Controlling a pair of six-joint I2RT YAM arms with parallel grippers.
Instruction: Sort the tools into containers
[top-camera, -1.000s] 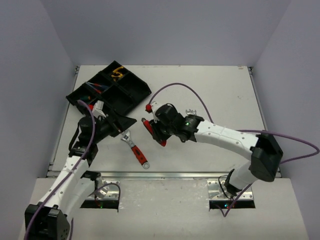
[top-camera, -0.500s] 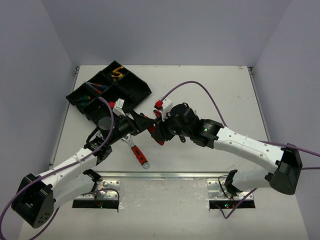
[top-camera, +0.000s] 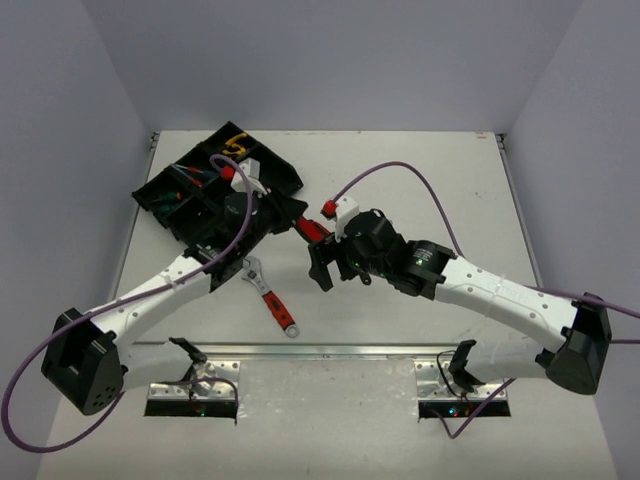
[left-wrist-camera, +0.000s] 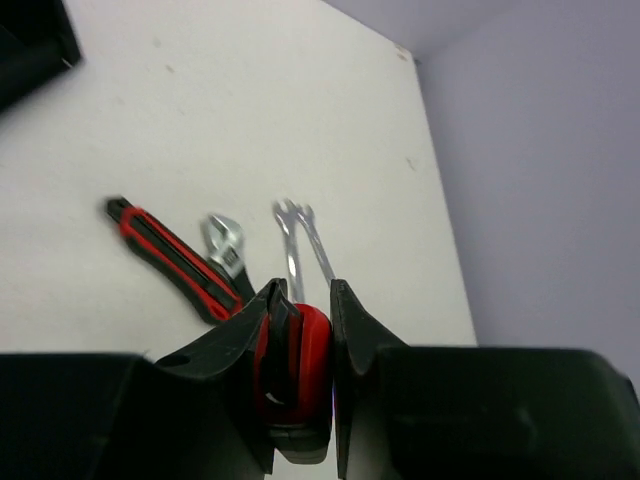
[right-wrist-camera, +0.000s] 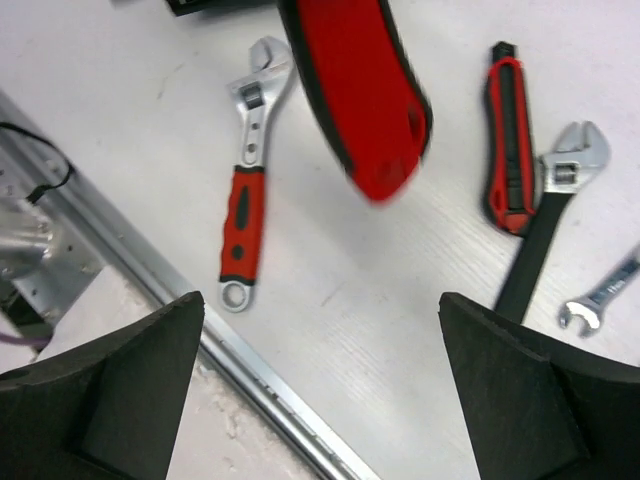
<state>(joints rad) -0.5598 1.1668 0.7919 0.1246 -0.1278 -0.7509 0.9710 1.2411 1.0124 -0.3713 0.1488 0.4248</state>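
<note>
My left gripper (top-camera: 290, 220) (left-wrist-camera: 305, 300) is shut on a red utility knife (top-camera: 312, 230) (left-wrist-camera: 297, 350), held above the table just right of the black divided tray (top-camera: 285, 180). That knife (right-wrist-camera: 360, 90) hangs blurred in front of my right gripper (top-camera: 321, 267) (right-wrist-camera: 320, 310), which stands wide open and empty just below it. On the table lie a red-handled adjustable wrench (top-camera: 271, 296) (right-wrist-camera: 246, 200), a second red utility knife (left-wrist-camera: 165, 257) (right-wrist-camera: 508, 150), a black-handled wrench (left-wrist-camera: 228, 248) (right-wrist-camera: 555, 200) and silver spanners (left-wrist-camera: 300, 240). Yellow pliers (top-camera: 235, 145) and screwdrivers (top-camera: 190, 176) lie in tray compartments.
The tray sits tilted at the far left of the white table (top-camera: 440, 170). A metal rail (top-camera: 330, 349) (right-wrist-camera: 260, 400) runs along the near edge. My right arm (top-camera: 470, 285) covers the tools lying mid-table in the top view.
The right gripper has opened and let go of the red utility knife. The left gripper has closed on it and swung up and right beside the tray.
</note>
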